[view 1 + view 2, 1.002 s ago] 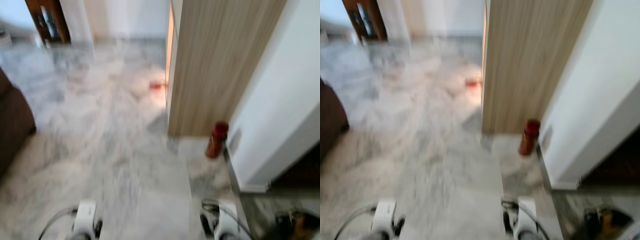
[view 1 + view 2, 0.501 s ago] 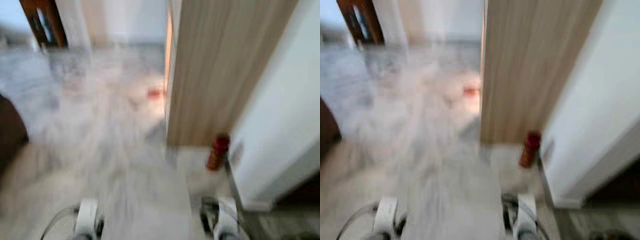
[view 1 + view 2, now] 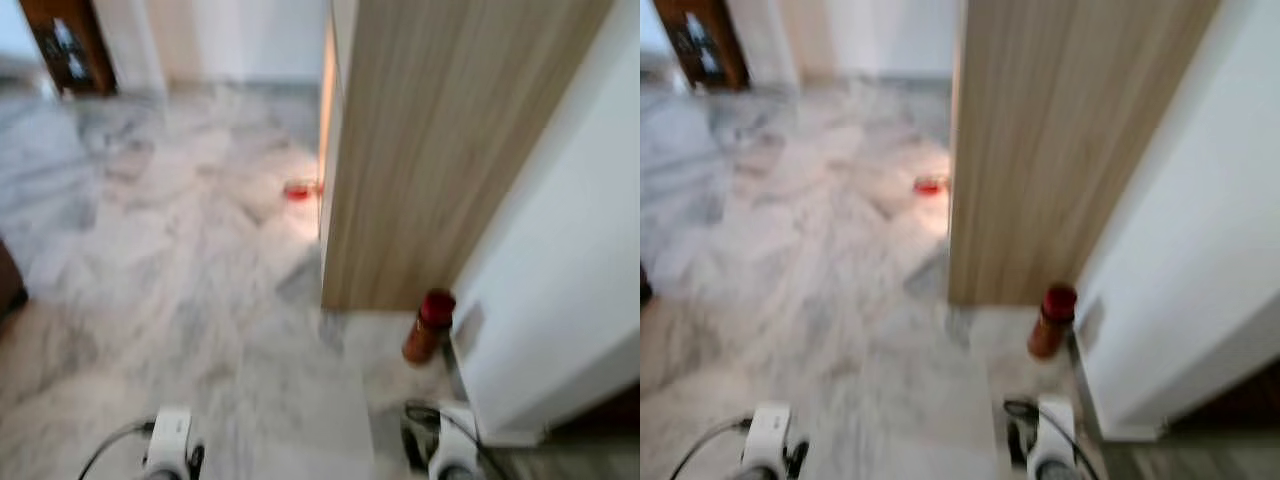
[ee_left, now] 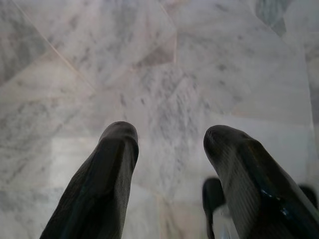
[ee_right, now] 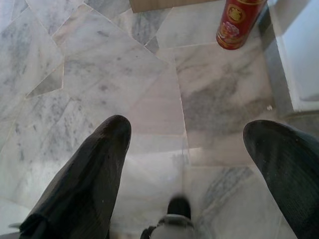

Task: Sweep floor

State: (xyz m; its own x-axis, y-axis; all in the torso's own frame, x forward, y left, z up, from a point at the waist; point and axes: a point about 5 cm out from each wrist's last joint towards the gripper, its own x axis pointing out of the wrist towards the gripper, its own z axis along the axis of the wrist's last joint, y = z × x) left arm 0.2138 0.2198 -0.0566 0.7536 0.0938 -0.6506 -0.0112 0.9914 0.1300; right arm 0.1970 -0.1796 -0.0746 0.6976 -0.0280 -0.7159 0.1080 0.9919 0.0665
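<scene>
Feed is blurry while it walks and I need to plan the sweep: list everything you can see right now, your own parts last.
marble floor: 1, white and grey, underfoot and running ahead
wooden panel: 1, light brown, upright, ahead to the right
white wall: 1, right of the panel
red canister: 1, red with gold print, standing on the floor at the foot of the panel, beside the wall
small red object: 1, on the floor ahead by the panel's far edge; too blurred to name
dark wooden furniture: 1, brown, far left
left hand: 1, black fingers open, hanging over the floor
right hand: 1, black fingers open, hanging over the floor near the canister
</scene>
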